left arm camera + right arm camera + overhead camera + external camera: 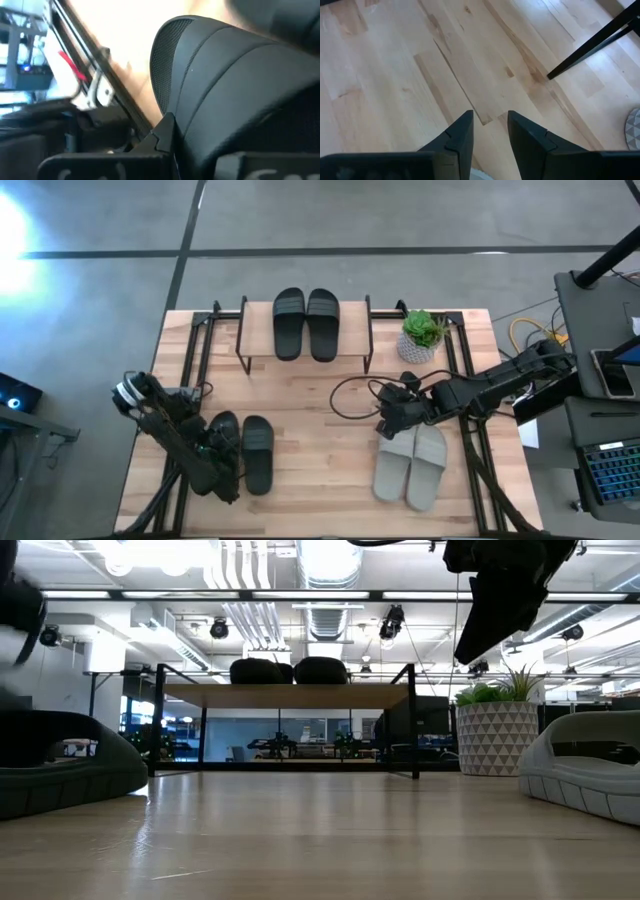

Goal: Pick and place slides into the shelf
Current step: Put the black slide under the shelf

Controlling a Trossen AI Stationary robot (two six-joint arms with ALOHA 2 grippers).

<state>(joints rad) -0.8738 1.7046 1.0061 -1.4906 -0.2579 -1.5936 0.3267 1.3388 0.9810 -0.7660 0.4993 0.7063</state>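
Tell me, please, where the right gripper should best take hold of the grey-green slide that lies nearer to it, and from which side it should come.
Probably at the wide strap, from above. The grey-green slide lies flat, sole down, and its strap arches over the footbed, leaving a gap for one finger. The right gripper is open over the bare table just beyond the pair's shelf-side ends, so a short move would bring it there.

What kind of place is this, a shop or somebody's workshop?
Most likely a robotics lab in an open-plan office: exposed ceiling ducts and strip lights overhead, a laptop beside the wooden table, and a bare concrete floor.
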